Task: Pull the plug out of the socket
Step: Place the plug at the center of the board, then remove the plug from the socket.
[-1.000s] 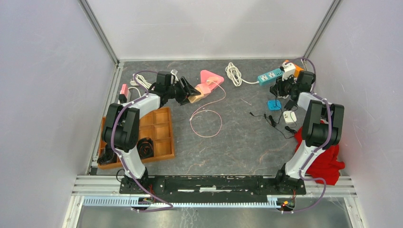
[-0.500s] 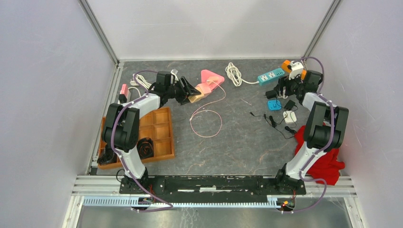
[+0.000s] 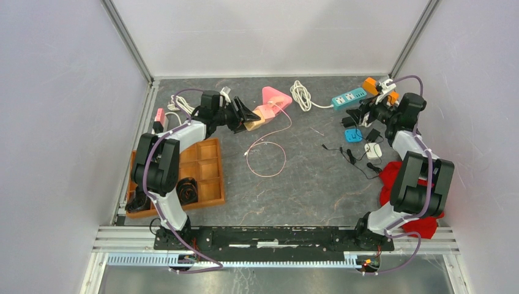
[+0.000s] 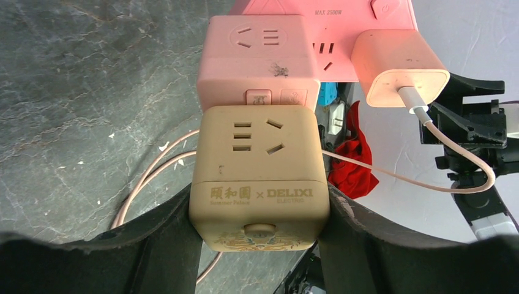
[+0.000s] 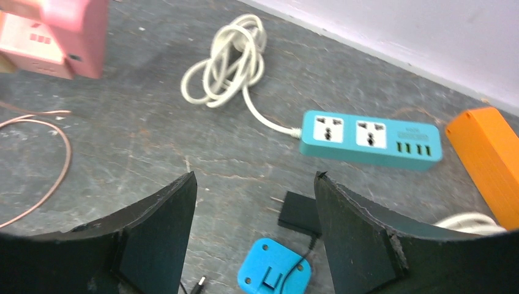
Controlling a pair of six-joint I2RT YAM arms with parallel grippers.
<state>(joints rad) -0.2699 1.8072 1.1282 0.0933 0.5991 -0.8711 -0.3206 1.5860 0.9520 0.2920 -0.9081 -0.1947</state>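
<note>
Left gripper (image 4: 260,229): closed on beige cube (image 4: 257,177), upper left of centre; unchanged.
Pink strip (image 3: 273,97): charger (image 4: 398,67) plugged in.
Teal strip (image 5: 370,139): upper right, sockets bare; black plug (image 5: 298,211) loose just below.
Right gripper (image 5: 255,184): newly opened wide, empty, raised; plug probably off.

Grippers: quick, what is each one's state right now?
Left gripper: closed on the beige cube socket.
Right gripper: open, holding nothing.
</note>
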